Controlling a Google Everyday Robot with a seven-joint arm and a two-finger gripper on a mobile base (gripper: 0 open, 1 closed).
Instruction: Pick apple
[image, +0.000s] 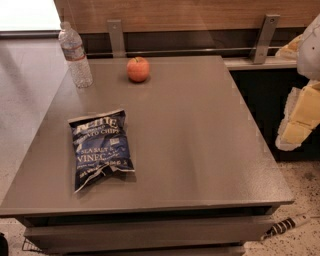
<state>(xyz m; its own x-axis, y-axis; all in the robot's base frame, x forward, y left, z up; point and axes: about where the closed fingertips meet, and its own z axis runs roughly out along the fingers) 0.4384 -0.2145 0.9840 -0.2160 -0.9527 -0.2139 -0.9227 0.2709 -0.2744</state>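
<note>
- Grey worktop (200, 150) fills the view, with a wooden wall panel behind it.
- An apple (138, 69) sits near the far edge, left of centre, clear of a water bottle (75, 56) and well apart from the chip bag (101, 148).
- My tool (296, 131) hangs off the worktop's right side; its fingers are apart.
- From my tool the apple lies well to the left and farther back. It is round, so I judge no grip axis matters.

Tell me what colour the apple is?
The apple is orange-red, shown best in the camera view. The gripper hangs right of the table.
</note>
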